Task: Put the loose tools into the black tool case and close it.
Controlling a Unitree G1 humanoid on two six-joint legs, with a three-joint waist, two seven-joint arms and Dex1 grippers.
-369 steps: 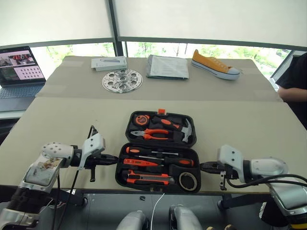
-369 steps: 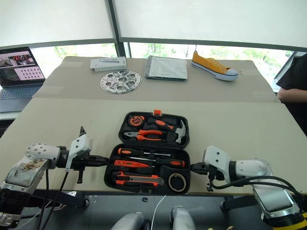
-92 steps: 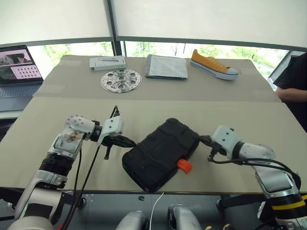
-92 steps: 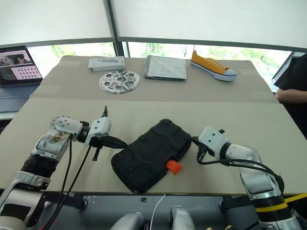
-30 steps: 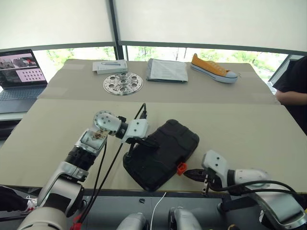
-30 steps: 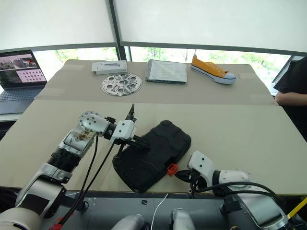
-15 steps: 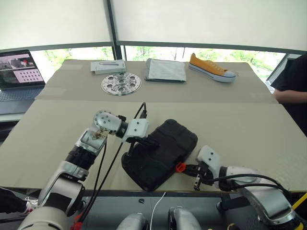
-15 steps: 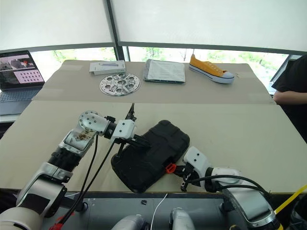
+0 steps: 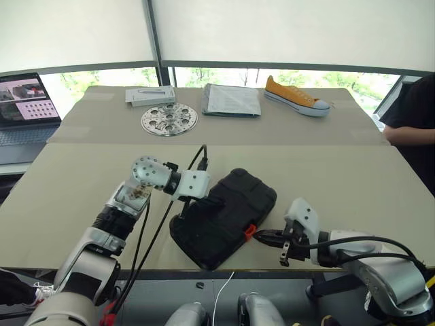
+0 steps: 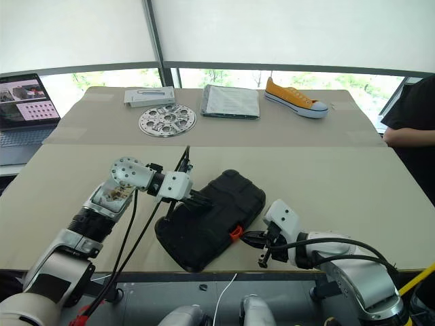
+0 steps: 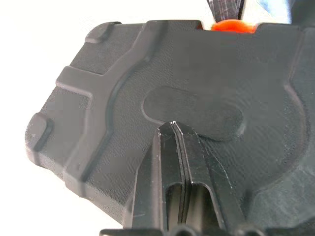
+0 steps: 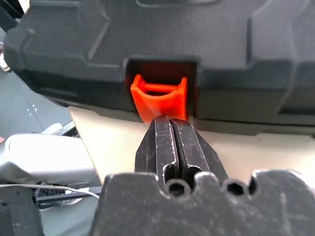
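Observation:
The black tool case lies shut and askew near the table's front edge, one corner toward me. The loose tools are hidden. My left gripper is shut, its tips resting on the lid's top beside an oval raised patch. The small orange latch sits in its recess on the case's front right side. My right gripper is shut, low over the table, with its tips right at the lower edge of the latch.
On the far table are a round perforated metal disc, a white box, a grey folder and a yellow shoe. A laptop stands far left. A person's dark sleeve shows at the right edge.
The case, earlier open with tools in it, is shut and turned askew. Over the last second my right gripper rose slightly and moved a little to the right. The left gripper stayed on the lid.

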